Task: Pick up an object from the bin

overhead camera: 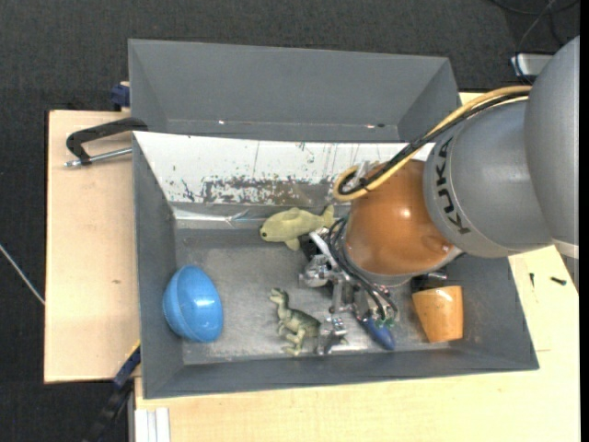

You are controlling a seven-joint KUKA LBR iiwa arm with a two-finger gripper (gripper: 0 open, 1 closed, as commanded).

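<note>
My gripper (333,325) reaches down near the bin's front wall, just right of centre. A small green toy dinosaur (294,323) lies on the floor right beside it on its left, touching or nearly touching it. A blue pen-like thing (379,333) lies just to the gripper's right. Behind the gripper a pale yellow-green soft toy (290,226) rests against the back wall.
A blue rounded bowl or cap (193,304) sits at the front left of the bin. An orange cup (439,312) stands at the front right, beside the arm. The arm and its orange cover hang over the right half of the bin.
</note>
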